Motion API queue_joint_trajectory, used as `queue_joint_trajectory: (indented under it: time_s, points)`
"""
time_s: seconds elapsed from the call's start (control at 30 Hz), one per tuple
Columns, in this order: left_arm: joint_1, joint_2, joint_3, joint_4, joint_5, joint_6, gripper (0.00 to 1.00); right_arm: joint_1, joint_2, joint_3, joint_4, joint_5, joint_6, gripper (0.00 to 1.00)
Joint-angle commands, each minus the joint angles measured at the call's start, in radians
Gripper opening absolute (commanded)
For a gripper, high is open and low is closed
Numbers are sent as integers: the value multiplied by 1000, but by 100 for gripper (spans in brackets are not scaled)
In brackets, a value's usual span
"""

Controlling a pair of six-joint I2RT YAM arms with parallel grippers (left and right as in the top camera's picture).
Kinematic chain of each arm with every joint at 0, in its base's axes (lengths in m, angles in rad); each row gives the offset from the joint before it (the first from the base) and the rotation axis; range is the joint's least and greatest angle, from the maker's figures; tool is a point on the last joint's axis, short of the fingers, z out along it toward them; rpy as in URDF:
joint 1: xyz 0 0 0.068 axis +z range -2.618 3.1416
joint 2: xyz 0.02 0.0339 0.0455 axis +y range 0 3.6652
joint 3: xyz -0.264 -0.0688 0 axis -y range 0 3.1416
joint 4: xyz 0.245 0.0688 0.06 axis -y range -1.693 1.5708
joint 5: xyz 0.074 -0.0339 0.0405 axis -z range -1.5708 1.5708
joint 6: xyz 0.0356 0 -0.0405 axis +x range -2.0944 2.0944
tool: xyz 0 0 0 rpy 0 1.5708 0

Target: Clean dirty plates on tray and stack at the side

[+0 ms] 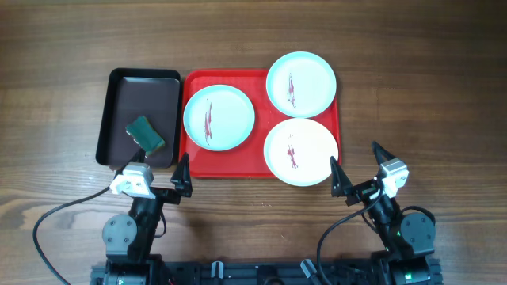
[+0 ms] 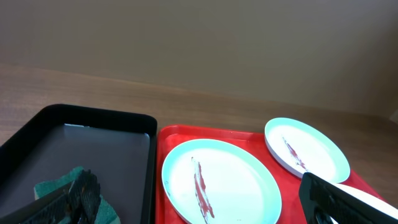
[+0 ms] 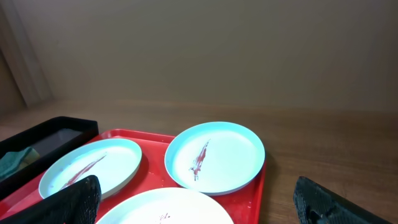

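Three pale aqua plates lie on the red tray (image 1: pixel 238 162): one at the left (image 1: pixel 219 117), one at the far right (image 1: pixel 301 83), and a whiter one at the near right (image 1: pixel 301 152). Each has thin red streaks at its centre. My left gripper (image 1: pixel 150 169) hovers at the table's near side, in front of the tray's left corner, open and holding nothing. My right gripper (image 1: pixel 358 162) stands just right of the near-right plate, also open and holding nothing. In the left wrist view the left plate (image 2: pixel 236 180) lies between my fingers (image 2: pixel 336 202). In the right wrist view the near plate (image 3: pixel 174 208) lies below the gripper.
A dark brown tray with a black rim (image 1: pixel 139 95) sits against the red tray's left side, with a green sponge (image 1: pixel 145 133) in its near part. Bare wooden table (image 1: pixel 420 95) lies right of the red tray and beyond it.
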Motion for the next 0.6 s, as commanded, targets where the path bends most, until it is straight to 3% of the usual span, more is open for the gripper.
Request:
queue_joint_trajectory:
  time_s: [0.0,0.57]
  points:
    - [-2,-5,-5,-5,-10,-6,100,4,-5,-3,3,5,-18,100]
    - [-2,-5,-5,-5,-10,-6,100,4,-5,-3,3,5,-18,100]
